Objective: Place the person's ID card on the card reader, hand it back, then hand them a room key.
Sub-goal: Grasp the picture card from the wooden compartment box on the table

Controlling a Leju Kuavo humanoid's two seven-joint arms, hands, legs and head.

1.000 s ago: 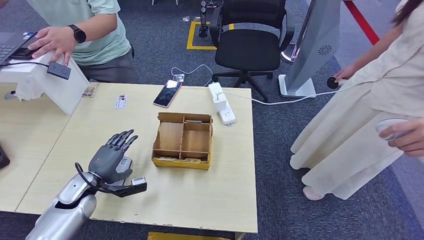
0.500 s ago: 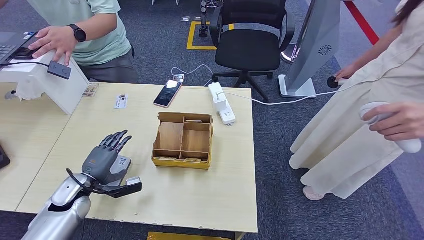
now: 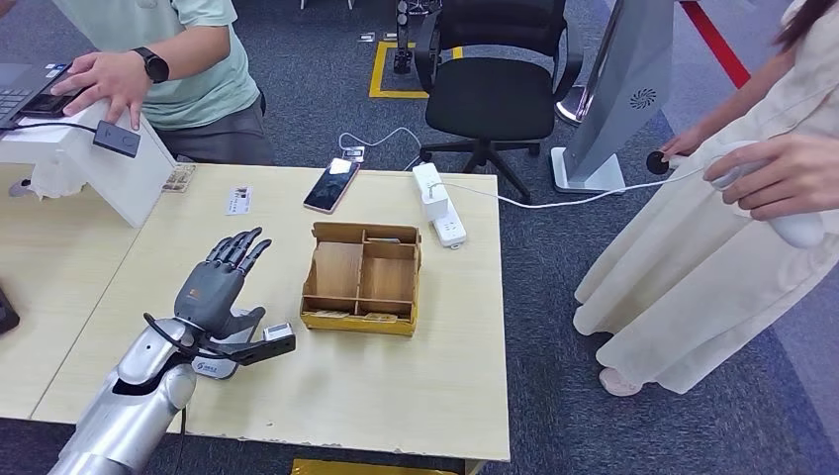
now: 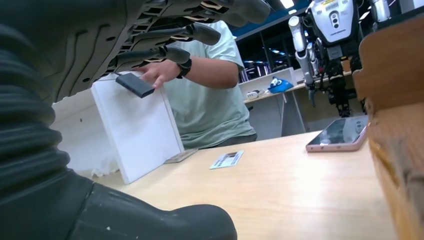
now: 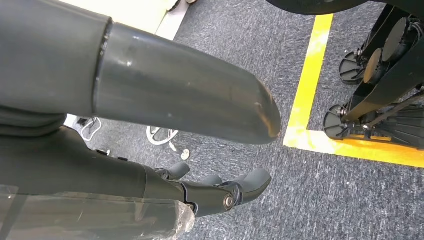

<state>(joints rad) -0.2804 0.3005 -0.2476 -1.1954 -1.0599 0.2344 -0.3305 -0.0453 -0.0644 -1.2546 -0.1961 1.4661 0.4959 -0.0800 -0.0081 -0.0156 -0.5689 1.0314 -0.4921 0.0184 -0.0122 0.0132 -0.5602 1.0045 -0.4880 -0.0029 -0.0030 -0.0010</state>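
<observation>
The small white printed ID card (image 3: 238, 201) lies flat on the pale wooden worktop (image 3: 396, 386) near the far edge, just beside the white slanted stand (image 3: 119, 178) and well apart from our left robot hand (image 3: 220, 287); the left wrist view shows it too, between the stand and a pink-cased phone (image 3: 331, 185). Since half a second ago our left robot hand has lifted and reached a little further forward, its fingers spread and holding nothing, hovering over the worktop beside the brown divided wooden box (image 3: 362, 277). We judge this the start of the reach for the card. Our right robot hand (image 5: 220, 192) hangs over grey carpet, its fingers open and extended, holding nothing. The bystander's hand (image 3: 782, 178) with a white controller has risen since earlier.
</observation>
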